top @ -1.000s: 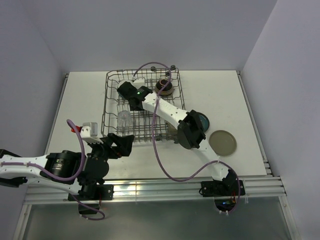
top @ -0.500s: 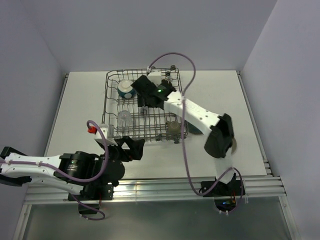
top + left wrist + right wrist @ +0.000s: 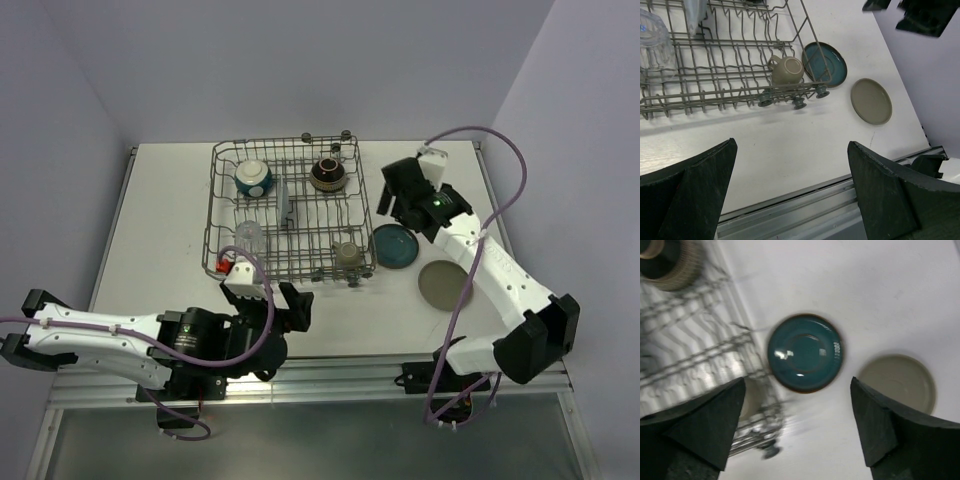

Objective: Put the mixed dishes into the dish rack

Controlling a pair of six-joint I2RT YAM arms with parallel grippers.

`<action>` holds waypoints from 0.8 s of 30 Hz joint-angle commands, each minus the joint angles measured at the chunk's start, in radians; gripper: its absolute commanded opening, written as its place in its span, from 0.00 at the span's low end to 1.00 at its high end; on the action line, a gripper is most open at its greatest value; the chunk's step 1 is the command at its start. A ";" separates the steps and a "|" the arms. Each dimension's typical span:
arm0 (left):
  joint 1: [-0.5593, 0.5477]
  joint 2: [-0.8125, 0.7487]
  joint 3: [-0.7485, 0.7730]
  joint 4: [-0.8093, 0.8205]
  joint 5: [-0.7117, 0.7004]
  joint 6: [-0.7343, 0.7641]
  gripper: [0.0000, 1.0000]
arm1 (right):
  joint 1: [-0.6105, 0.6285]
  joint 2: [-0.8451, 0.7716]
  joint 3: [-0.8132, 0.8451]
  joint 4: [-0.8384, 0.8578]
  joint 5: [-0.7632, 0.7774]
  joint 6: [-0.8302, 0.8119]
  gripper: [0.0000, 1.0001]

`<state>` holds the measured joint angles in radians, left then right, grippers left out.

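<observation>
The dish rack (image 3: 212, 205) stands at the back middle of the table. In it are the teal bowl (image 3: 253, 178), the dark brown bowl (image 3: 328, 175), the clear glass (image 3: 248, 236), the olive-grey mug (image 3: 347, 254) and an upright pale-blue plate (image 3: 285, 197). The teal plate (image 3: 396, 246) lies on the table against the rack's right side, and the beige plate (image 3: 445, 284) lies right of it. My right gripper (image 3: 398, 200) is open and empty above the teal plate (image 3: 805, 353). My left gripper (image 3: 298, 300) is open and empty near the table's front edge.
The left wrist view shows the rack's front wheels (image 3: 799, 102), the mug (image 3: 787, 70), the teal plate (image 3: 825, 63) and the beige plate (image 3: 871, 101). A metal rail (image 3: 330, 375) runs along the near edge. Walls close in the table at the back and sides.
My right gripper left the teal bowl in the rack's back left, pulled out and swung right over the teal plate. My left arm moved right along the front edge.
</observation>
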<state>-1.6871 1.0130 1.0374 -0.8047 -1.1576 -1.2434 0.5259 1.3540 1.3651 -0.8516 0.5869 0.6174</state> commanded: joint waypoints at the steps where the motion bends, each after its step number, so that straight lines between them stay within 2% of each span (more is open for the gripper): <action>1: 0.004 0.042 0.065 0.018 0.035 -0.031 0.99 | -0.143 -0.042 -0.176 0.112 -0.105 -0.059 0.89; 5: 0.007 0.102 0.122 0.002 0.065 -0.036 0.99 | -0.265 -0.015 -0.319 0.242 -0.245 -0.106 0.82; 10: 0.012 0.166 0.153 0.039 0.113 0.012 0.99 | -0.317 0.074 -0.412 0.338 -0.335 -0.149 0.77; 15: 0.024 0.196 0.148 0.090 0.159 0.048 0.99 | -0.340 0.129 -0.465 0.442 -0.364 -0.171 0.69; 21: 0.038 0.211 0.141 0.113 0.179 0.070 0.99 | -0.357 0.214 -0.474 0.482 -0.369 -0.173 0.67; 24: 0.050 0.207 0.132 0.119 0.183 0.078 0.99 | -0.359 0.241 -0.489 0.499 -0.368 -0.156 0.62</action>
<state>-1.6516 1.2236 1.1519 -0.7189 -0.9871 -1.1927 0.1741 1.5772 0.8902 -0.4072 0.2169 0.4580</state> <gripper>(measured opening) 0.992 0.638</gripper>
